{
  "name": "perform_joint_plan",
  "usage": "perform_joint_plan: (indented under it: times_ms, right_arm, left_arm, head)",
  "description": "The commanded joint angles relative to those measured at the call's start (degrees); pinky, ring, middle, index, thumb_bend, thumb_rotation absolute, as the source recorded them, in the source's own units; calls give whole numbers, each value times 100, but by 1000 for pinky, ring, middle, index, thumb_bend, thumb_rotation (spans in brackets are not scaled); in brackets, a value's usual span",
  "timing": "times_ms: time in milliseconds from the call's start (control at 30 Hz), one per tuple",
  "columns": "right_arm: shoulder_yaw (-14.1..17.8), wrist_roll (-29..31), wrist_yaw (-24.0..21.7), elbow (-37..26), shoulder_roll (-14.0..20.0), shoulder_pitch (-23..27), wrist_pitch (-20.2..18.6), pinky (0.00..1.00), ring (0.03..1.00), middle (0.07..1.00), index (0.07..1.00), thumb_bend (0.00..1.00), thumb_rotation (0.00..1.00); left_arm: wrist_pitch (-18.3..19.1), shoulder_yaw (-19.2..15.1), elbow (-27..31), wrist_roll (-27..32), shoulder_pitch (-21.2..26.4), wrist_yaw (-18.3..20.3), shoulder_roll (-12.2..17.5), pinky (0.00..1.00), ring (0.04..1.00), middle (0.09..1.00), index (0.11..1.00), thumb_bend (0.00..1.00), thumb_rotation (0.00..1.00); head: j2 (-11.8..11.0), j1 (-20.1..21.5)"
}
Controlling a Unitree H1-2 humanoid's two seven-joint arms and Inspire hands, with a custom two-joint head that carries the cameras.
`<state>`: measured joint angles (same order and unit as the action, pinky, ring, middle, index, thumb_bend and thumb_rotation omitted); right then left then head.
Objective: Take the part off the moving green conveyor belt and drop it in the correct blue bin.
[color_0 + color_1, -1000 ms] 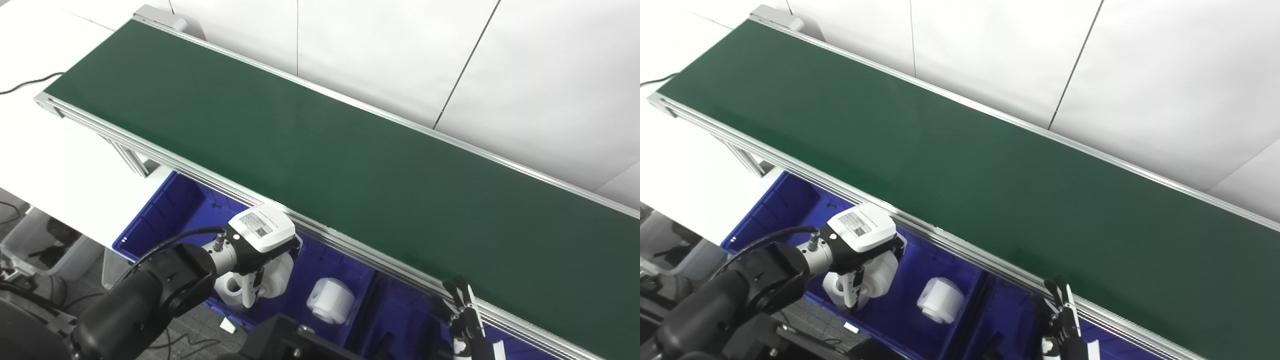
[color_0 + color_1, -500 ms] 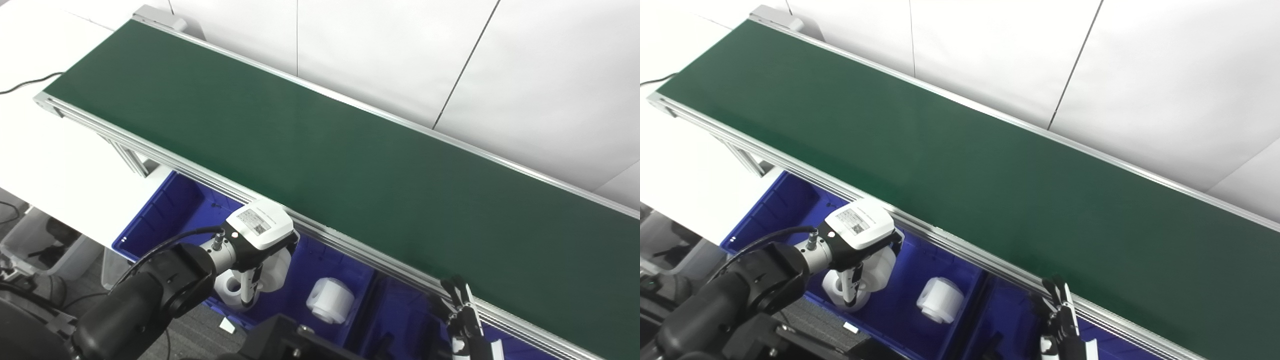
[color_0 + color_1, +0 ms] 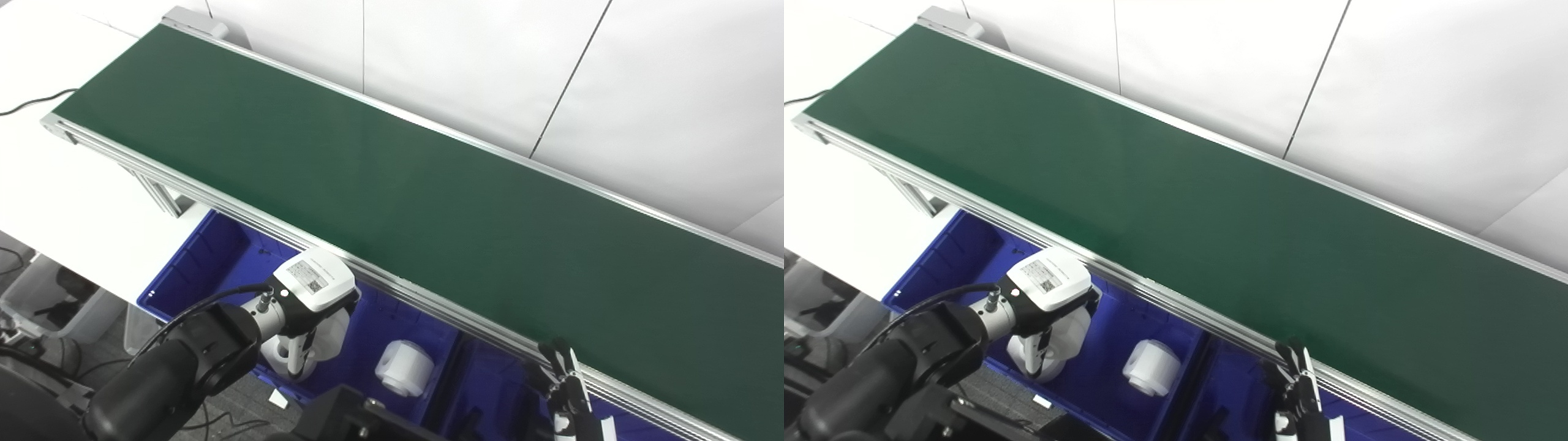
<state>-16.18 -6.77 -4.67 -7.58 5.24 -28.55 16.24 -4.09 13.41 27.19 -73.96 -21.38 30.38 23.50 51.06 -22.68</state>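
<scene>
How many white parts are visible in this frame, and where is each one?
2. One white part is at the left hand, over the left blue bin. The other lies on that bin's floor, further right. None on the belt; others may be hidden.

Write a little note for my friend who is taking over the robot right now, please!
Left hand: over the left blue bin, fingers shut on a white part.
Right hand: waiting low by the belt's near rail; open or shut, cannot tell.
Green belt: no part visible on it.
Done: another white part lies in the bin.
Left: let go of the held part.
</scene>
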Motion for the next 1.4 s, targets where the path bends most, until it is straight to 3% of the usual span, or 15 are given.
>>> perform_joint_plan:
  times_ms: [0,167,433,567,700,767,800,833,933,1000,1033,1067,1100,1233,1367]
  right_arm:
    - [3,11,-18,-114,-47,-9,89,784,809,914,960,761,982]
    - [6,22,-16,-148,-45,-37,89,785,807,915,958,761,981]
    - [19,1,-18,-175,-24,-49,59,781,807,908,959,779,990]
    - [22,28,-35,-175,-18,-44,44,781,807,911,958,766,983]
    - [19,15,-37,-173,-16,-50,44,781,806,913,959,771,985]
    - [20,6,-31,-169,-18,-52,57,780,805,913,959,760,985]
    - [21,1,-28,-174,-19,-55,54,777,804,912,957,759,985]
    - [21,0,-26,-184,-22,-58,49,777,804,912,957,759,985]
    - [19,10,-27,-193,-28,-62,46,778,804,910,957,767,984]
    - [17,16,-30,-200,-32,-60,35,779,805,911,958,773,984]
    - [17,15,-32,-211,-32,-61,17,776,806,913,957,778,985]
    - [17,14,-33,-220,-32,-63,3,777,806,912,958,777,986]
    - [17,15,-34,-233,-33,-66,-14,778,806,912,959,776,987]
    - [16,25,-41,-266,-25,-83,-35,779,807,912,960,767,988]
    - [12,11,-44,-281,-23,-84,-51,777,808,913,961,778,993]
  left_arm:
    - [-74,-53,159,109,20,-97,124,1000,1000,1000,1000,1000,675]
    - [-272,-110,413,487,-59,-482,133,1000,1000,1000,1000,1000,692]
    - [-231,-261,1266,779,-126,1,24,1000,1000,1000,1000,1000,678]
    - [-296,-337,1462,883,-127,33,-43,1000,1000,1000,1000,1000,639]
    - [-420,-393,1477,938,-150,-299,-141,998,1000,1000,979,1000,585]
    - [-479,-427,1448,976,-181,-543,-228,920,957,898,857,1000,488]
    - [-514,-450,1428,1036,-202,-691,-283,812,869,802,777,1000,406]
    - [-562,-474,1404,1152,-221,-831,-325,797,856,790,767,1000,395]
    - [-717,-536,1364,1397,-244,-1097,-375,607,678,693,695,934,313]
    - [-810,-561,1361,1443,-224,-1141,-369,573,660,697,711,963,350]
    - [-795,-562,1382,1428,-204,-990,-341,592,709,745,783,986,425]
    - [-755,-561,1404,1420,-185,-804,-314,705,836,870,911,995,533]
    - [-682,-558,1433,1421,-167,-572,-290,832,941,958,971,1000,590]
    - [-471,-598,1505,1545,-158,-124,-360,983,995,997,998,1000,583]
    - [-616,-657,1463,1726,-189,-398,-447,1000,1000,1000,1000,1000,560]
  head:
    - [-9,36]
    - [19,59]
    - [32,48]
    - [26,42]
    - [20,68]
    - [23,72]
    - [23,72]
    - [26,70]
    - [31,72]
    - [37,81]
    - [35,83]
    - [36,83]
    - [36,83]
    - [39,93]
    - [45,85]
